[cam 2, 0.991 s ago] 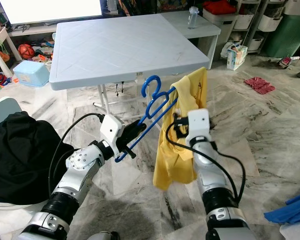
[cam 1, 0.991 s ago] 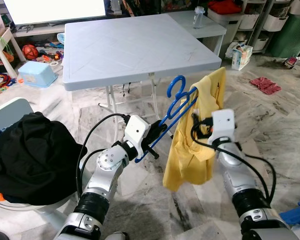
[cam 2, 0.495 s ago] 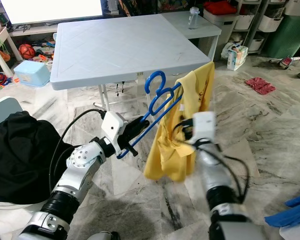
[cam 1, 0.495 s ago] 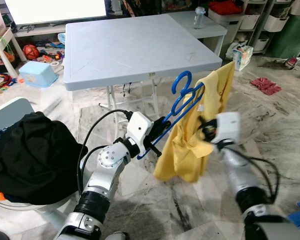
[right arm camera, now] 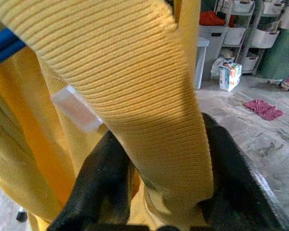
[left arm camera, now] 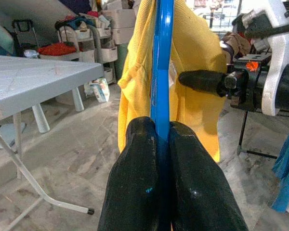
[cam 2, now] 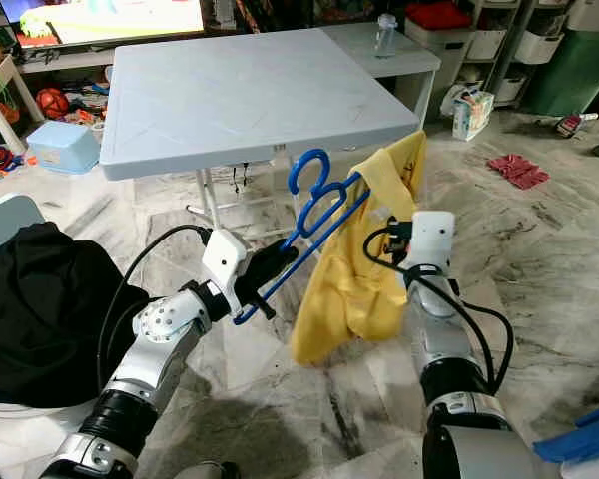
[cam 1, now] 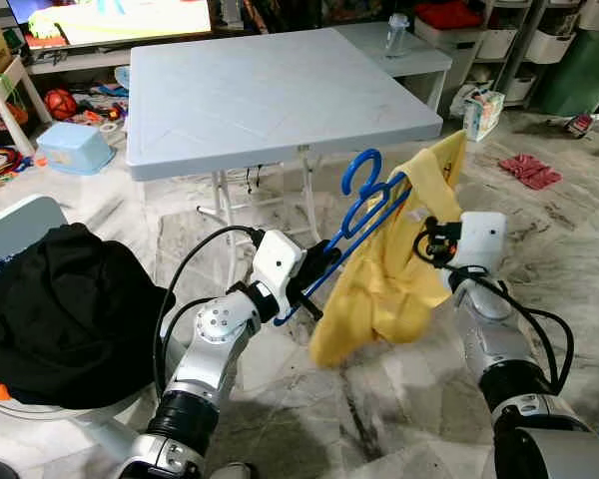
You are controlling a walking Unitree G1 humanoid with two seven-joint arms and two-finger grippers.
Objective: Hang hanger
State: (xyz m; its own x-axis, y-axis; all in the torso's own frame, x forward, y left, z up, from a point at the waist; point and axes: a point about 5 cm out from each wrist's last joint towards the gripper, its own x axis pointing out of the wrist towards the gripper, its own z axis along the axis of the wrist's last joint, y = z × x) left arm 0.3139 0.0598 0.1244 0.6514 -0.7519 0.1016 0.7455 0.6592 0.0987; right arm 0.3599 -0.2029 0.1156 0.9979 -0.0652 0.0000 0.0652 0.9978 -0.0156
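Observation:
A blue plastic hanger (cam 1: 364, 205) is held tilted in the air in front of me, hook end up, below the near edge of the white folding table (cam 1: 270, 90). My left gripper (cam 1: 314, 276) is shut on its lower bar; in the left wrist view the blue bar (left arm camera: 162, 72) runs up from between the two black fingers (left arm camera: 135, 192). A yellow shirt (cam 1: 394, 269) hangs over the hanger's upper end. My right gripper (cam 1: 426, 242) is open around a fold of that yellow fabric (right arm camera: 135, 86), with ribbed cloth between its fingers (right arm camera: 103, 187).
A black garment (cam 1: 60, 314) is piled in a white basket at my left. A light blue tub (cam 1: 73, 147) and toys lie on the floor at the far left. A red cloth (cam 1: 529, 170), a box (cam 1: 482, 113) and storage shelves stand at the right. The floor is marble.
My right gripper has pulled the yellow shirt to my right, so the cloth now spreads wider. The hanger and left gripper shifted only slightly.

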